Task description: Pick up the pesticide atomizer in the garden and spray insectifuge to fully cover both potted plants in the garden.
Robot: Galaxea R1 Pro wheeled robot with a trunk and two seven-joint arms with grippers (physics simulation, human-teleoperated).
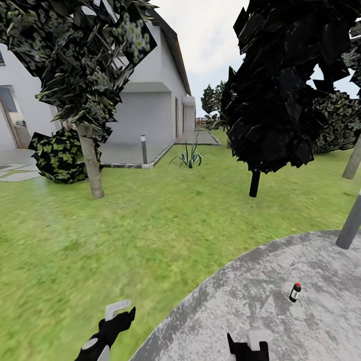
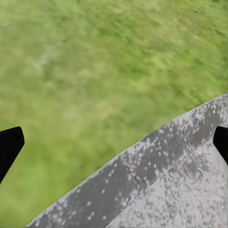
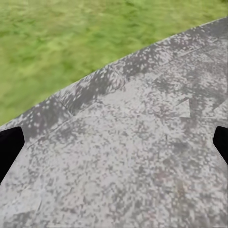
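The pesticide atomizer (image 1: 295, 292), a small dark bottle with a red top, stands upright on the grey round paving (image 1: 260, 291) at the lower right. One potted plant (image 1: 189, 158), a low rosette of pointed green leaves, sits far off on the lawn near the house. My left gripper (image 1: 120, 320) hangs over the grass at the paving's edge and is open, holding nothing; in the left wrist view its gripper (image 2: 114, 142) spans grass and paving. My right gripper (image 1: 248, 346) is open over the paving (image 3: 142, 156), short of and left of the atomizer.
A white house (image 1: 145, 110) stands at the back left with a round dark bush (image 1: 60, 155) and a short lamp post (image 1: 143, 149) beside it. Trees rise at the left (image 1: 91, 160) and centre right (image 1: 255, 183). A grey pole (image 1: 349, 228) stands at the paving's right edge.
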